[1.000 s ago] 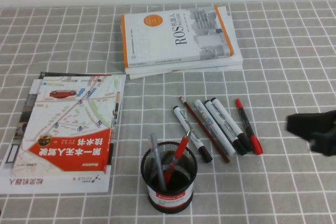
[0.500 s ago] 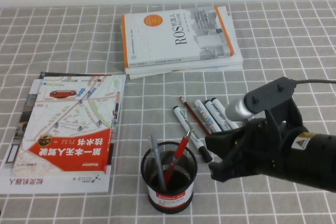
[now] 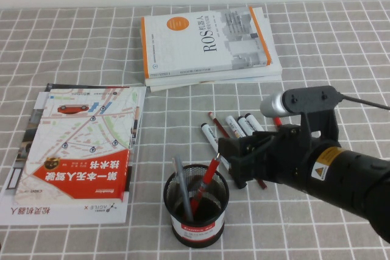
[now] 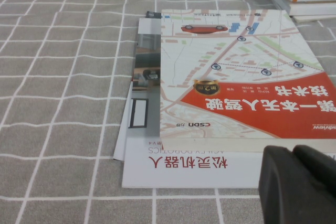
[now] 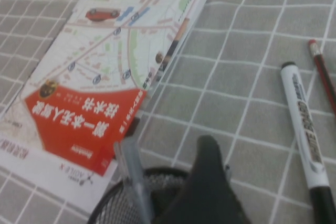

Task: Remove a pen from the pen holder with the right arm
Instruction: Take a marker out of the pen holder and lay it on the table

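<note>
Two pens (image 3: pixel 206 181) in pen holder (image 3: pixel 198 229), right pincer (image 3: pixel 234 162) beside, left pincer (image 4: pixel 299 182) by booklet (image 4: pixel 236 93)

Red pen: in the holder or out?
In: red pen leaning inside the mesh holder. Right tool hovers by its top; left tool near the map book.

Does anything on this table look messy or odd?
Slightly: markers lie loose beside the pen holder, where the right gripper hovers, and the red map book sits offset on its booklets. Left gripper hangs near that book.
</note>
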### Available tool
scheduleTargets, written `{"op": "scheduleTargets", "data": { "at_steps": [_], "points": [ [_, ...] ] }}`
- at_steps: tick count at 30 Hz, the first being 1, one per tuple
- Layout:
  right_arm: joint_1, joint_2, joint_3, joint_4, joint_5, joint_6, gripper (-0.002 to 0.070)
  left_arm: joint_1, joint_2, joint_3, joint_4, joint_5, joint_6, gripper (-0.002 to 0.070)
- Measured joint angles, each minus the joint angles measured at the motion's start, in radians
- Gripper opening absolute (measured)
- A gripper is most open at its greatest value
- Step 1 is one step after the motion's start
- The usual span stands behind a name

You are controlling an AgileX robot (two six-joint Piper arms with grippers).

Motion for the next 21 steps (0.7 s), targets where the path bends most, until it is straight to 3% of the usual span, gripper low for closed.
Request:
{"op": "scheduleTargets", "data": {
  "at_steps": [11, 21],
  "points": [
    [0.0, 0.106, 0.002, -0.064, -0.167, 0.097, 0.048, 0.0, 0.0, 0.0, 0.0, 0.0, 0.0, -0.0003],
    [0.004, 0.181, 0.002, -0.085, -0.244, 0.195, 0.0456, 0.0, 0.0, 0.0, 0.0, 0.0, 0.0, -0.0003]
  ]
}}
